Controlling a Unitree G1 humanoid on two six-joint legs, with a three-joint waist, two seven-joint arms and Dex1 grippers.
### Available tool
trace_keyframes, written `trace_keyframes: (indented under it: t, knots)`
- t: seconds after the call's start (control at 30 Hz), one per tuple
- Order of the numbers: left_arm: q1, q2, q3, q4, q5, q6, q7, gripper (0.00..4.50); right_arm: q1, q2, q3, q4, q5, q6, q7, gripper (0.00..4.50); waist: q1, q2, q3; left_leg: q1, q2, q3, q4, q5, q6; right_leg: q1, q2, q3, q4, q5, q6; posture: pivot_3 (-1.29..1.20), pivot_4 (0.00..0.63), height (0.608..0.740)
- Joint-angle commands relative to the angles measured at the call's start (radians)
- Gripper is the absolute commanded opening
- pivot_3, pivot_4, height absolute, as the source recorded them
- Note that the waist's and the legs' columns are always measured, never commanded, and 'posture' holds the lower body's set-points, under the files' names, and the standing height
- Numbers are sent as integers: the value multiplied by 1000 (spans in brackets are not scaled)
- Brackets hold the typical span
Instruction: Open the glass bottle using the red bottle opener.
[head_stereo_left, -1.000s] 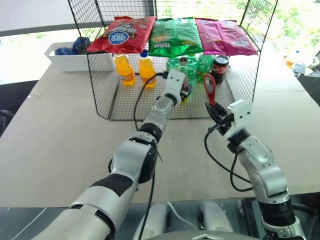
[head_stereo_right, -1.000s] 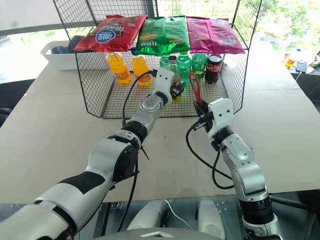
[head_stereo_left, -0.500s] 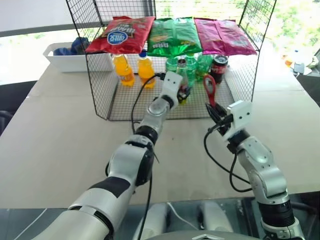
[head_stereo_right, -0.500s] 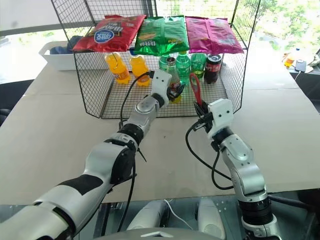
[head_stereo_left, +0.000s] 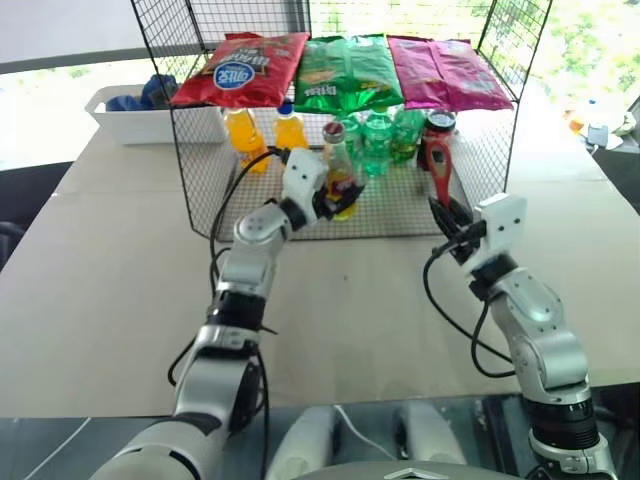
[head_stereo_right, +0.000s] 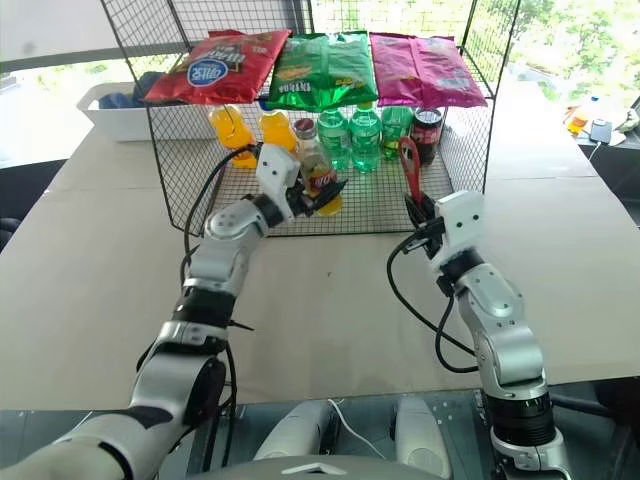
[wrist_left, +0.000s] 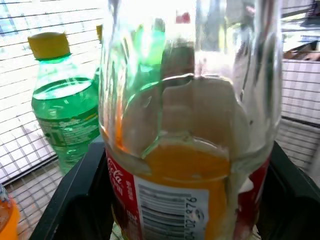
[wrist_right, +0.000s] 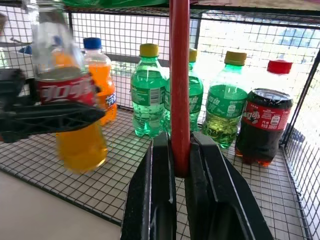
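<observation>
The glass bottle (head_stereo_left: 338, 178) is gripped round its red label by the left gripper (head_stereo_left: 327, 197), fingers spread wide on either side of it, and is held upright just above the front edge of the wire rack's lower shelf (head_stereo_left: 395, 205), left of centre. Behind it, green plastic bottles (head_stereo_right: 352, 137) and a dark cola bottle (head_stereo_right: 428, 130) are ranged along the shelf's back edge. Toward the right front corner, the red bottle opener (head_stereo_right: 410, 168) is pinched upright by its handle in the fully closed right gripper (head_stereo_right: 418, 212).
</observation>
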Motion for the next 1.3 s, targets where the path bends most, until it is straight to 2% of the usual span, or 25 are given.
trace_keyframes:
  t: [0.03,0.2,0.47,0.7,0.73,0.8,0.93,1.07,1.3]
  knots:
    - [55,46,-11,-265,-98,162,-35,2769,-31,-6,-27,-32,16,-7,2,0,-1,0,0,0,0,0,0,0,0,0,0,0,0,0,0,0,150,740]
    - [154,96,-14,-414,-165,276,-50,2769,-43,-3,-22,-35,15,-4,1,0,3,0,0,1,1,0,0,0,0,1,1,0,0,0,0,0,150,740]
    - [291,100,-111,-456,-90,144,-29,2769,-43,-2,5,-40,1,-5,8,0,10,0,0,2,1,1,0,0,0,1,1,1,0,0,0,0,150,740]
    - [324,80,-123,-447,-99,119,-17,2769,-31,2,29,-54,-8,-2,8,0,10,0,0,2,1,1,0,0,0,1,1,1,0,0,0,0,150,740]
    - [329,79,-126,-446,-98,112,-19,3785,-32,2,30,-53,-8,-2,8,0,10,0,0,2,1,1,0,0,0,1,1,1,0,0,0,0,150,740]
    - [337,73,-124,-441,-83,87,-3,4368,-34,2,30,-52,-7,-1,9,0,10,0,0,2,1,1,0,0,0,1,1,1,0,0,0,0,150,740]
    - [344,48,-106,-427,-60,-17,34,4368,-35,2,29,-50,-7,-2,12,0,11,0,0,2,1,1,0,0,0,1,0,1,0,0,0,0,150,740]
    - [350,-2,-52,-471,-159,-44,41,4368,-36,4,34,-46,-6,1,16,0,11,0,0,2,1,1,0,0,0,1,0,1,0,0,0,0,150,740]
    - [389,13,-57,-485,-165,-75,32,4368,-37,8,38,-33,-8,-1,23,0,10,1,0,3,1,1,0,0,0,1,0,1,0,0,0,0,150,740]
